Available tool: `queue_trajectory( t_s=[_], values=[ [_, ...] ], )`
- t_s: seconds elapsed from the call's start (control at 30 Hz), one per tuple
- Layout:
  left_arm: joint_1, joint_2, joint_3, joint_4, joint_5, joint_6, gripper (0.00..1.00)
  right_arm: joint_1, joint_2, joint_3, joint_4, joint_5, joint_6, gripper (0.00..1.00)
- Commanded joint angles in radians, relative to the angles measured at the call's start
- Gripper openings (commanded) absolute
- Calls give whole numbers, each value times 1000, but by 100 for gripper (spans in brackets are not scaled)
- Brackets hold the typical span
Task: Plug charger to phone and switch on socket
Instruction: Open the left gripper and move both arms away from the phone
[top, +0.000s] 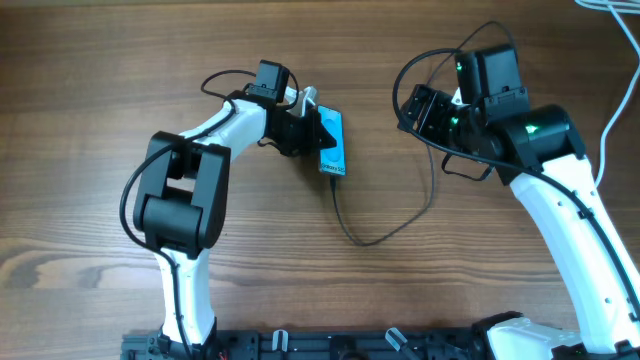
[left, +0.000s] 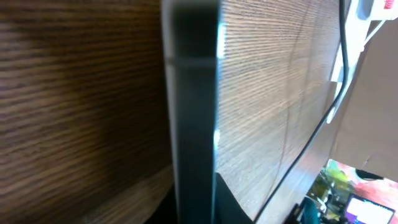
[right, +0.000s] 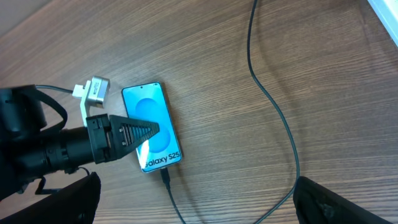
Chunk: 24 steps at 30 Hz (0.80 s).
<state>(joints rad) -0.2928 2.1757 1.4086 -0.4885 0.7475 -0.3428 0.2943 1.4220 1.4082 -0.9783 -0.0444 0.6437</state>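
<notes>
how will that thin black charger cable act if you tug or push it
Probably floppy: the charger cable lies in a loose curve rather than holding a line. It looks thin, so likely light and easy to drag. Its end sits at the phone, so tugging may shift that.

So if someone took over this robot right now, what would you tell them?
The left gripper rests on the phone; I cannot tell whether its jaws clamp it.
The right gripper is open and empty, away from the phone.
The charger looks plugged into the phone's lower end: done.
The socket is probably the white, red-marked edge in the left wrist view.
Left: switch it on.
</notes>
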Motion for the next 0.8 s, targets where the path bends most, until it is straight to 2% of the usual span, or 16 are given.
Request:
queue_trajectory(
  t_s=[0.0,0.13,0.2,0.3,0.37,0.57,0.67,0.77],
  values=[
    [1,20,-2,2,-82,14,13,0,-1,-6,6,-10,11,99],
    [1,20,-2,-1,-138,13,18,0,-1,-6,6,-10,11,100],
    [1,20,-2,-14,-183,14,29,0,-1,-6,6,-10,11,100],
    [1,20,-2,-45,-259,21,29,0,-1,-6,5,-10,10,99],
    [1,20,-2,-60,-297,25,37,0,-1,-6,4,-11,6,99],
    [5,13,0,-114,-414,25,44,0,-1,-6,-3,-31,-42,99],
    [28,-65,0,-164,-454,25,46,-26,-1,-6,-29,-32,-95,99],
    [63,-229,0,-175,-454,25,47,-140,-1,-1,-64,-95,-169,100]
  ],
)
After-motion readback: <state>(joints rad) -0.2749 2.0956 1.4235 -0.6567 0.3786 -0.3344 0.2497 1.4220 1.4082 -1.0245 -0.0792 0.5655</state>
